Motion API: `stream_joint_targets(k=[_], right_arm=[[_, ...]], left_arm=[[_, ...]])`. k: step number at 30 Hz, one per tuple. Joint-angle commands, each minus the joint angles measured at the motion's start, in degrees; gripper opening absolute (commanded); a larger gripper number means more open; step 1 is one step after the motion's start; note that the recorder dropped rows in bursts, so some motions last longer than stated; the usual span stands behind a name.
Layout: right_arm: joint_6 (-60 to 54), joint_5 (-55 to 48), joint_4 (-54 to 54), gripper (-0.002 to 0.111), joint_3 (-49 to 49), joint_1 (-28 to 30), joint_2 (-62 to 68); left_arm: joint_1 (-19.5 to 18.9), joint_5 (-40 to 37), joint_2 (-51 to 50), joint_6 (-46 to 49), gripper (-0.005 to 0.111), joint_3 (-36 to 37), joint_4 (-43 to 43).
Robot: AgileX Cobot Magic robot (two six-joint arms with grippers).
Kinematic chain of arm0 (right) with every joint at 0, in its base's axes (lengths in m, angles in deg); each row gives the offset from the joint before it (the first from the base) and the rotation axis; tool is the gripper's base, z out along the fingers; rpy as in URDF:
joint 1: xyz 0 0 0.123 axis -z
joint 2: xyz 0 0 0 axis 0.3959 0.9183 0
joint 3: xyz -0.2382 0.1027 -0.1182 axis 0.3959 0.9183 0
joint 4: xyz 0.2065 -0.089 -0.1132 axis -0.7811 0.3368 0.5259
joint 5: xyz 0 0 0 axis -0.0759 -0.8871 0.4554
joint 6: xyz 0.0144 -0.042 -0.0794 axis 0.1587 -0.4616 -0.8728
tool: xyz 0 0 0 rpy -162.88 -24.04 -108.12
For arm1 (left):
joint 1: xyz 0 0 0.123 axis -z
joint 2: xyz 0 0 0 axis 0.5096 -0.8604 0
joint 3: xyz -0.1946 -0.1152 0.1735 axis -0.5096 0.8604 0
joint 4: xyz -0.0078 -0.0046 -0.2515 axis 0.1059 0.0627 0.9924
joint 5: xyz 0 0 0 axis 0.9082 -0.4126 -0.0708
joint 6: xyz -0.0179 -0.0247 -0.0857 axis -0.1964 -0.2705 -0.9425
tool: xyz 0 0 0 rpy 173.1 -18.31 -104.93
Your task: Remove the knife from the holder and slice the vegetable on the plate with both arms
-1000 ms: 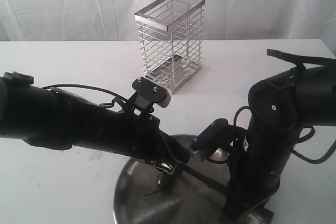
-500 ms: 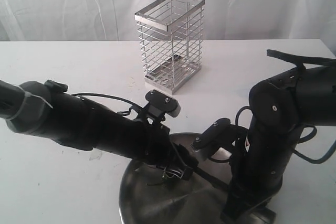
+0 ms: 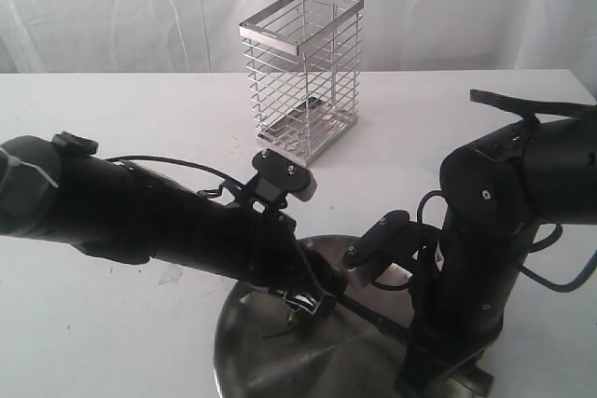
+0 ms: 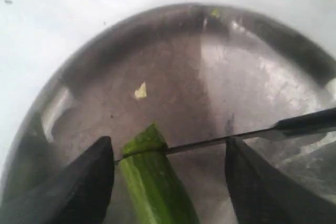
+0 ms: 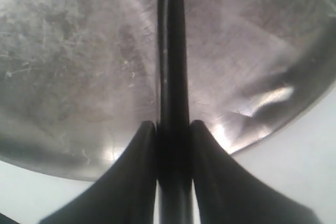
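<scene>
Stainless steel fills both wrist views: the plate [image 4: 79, 72] lies on the white bench [image 3: 112, 128] under the two arms, and the cutting is plainly under way. The wire holder [image 3: 303, 72] stands well apart at the back of the bench with no knife in it, so the first step is done.

The knife [image 5: 172, 77] is in the right gripper [image 5: 173, 129], whose jaws are clenched on the handle from both sides, the blade running out over the plate. In the left wrist view the thin dark blade lies across the vegetable [image 4: 152, 182] close to its pale cut end, touching its top; whether it has bitten through I cannot tell.

The left gripper [image 4: 168, 182] hangs over the plate with its jaws released, one finger on each side of the chili and neither pressing it. So the vegetable is bracketed rather than pinned.

A small pale scrap [image 4: 140, 91] lies on the plate beyond the cut end, and the chili shows a fresh flat green face, which suggests at least one slice is already off.

What is left, as I judge it: finish this cut and work further along the chili, most of whose length looks uncut, though its far part runs out of the frame.
</scene>
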Motion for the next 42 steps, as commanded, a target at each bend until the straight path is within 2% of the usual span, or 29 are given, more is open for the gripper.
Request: stream_joint_targets(k=[1,8,17,24,35,42], right_arm=[[-0.62,-0.66,0.64,0.0,-0.22,-0.2,-0.15],[-0.49,-1.13,0.87,0.0,-1.28,-0.2,-0.15],[-0.39,-2.74,0.87,0.0,-2.22,-0.2,-0.15],[-0.39,-5.12,1.31,0.0,-2.22,-0.2,-0.15],[0.58,-7.55,2.45,0.0,-2.22,-0.29,-0.15],[0.73,-7.23,3.26,0.0,-4.58,-3.45,1.87]], left_arm=[[0.27,-0.11,3.11,-0.48,0.064,1.9,-0.2],[0.27,-1.33,3.0,-0.48,0.064,7.04,-0.3],[0.27,-0.98,-0.23,-0.32,0.064,6.4,1.44],[0.27,0.64,-1.35,-0.23,0.049,6.4,1.86],[0.27,0.66,-1.35,-0.44,0.049,6.4,2.3],[0.27,-3.23,-1.35,-0.44,0.049,6.4,3.4]])
